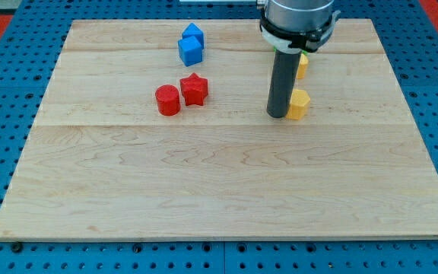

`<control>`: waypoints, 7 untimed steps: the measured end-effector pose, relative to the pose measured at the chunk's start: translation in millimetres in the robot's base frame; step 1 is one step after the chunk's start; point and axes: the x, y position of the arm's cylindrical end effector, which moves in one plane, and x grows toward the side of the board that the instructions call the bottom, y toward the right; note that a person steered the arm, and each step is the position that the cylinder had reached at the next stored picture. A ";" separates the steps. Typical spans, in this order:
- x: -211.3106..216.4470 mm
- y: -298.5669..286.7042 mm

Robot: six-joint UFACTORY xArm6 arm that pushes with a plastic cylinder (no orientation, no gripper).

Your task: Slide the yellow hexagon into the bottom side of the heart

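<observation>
A yellow hexagon point(299, 104) lies right of the board's middle, in the upper half. My tip point(277, 116) stands just to its left, touching or almost touching it. A second yellow block point(303, 65), probably the heart, sits straight above the hexagon toward the view's top. It is mostly hidden behind the rod and the arm's end, so its shape is unclear. A gap of bare wood separates the two yellow blocks.
A red cylinder point(167, 100) and a red star point(194, 89) sit side by side left of my tip. Two blue blocks point(190, 51) point(194, 33) stand close together near the view's top. The wooden board point(219, 198) lies on a blue pegboard.
</observation>
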 end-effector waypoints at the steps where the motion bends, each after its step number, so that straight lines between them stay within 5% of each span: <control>1: 19.6 0.2; 2: 28.9 22.1; 4: -24.6 25.1; 7: -4.8 70.7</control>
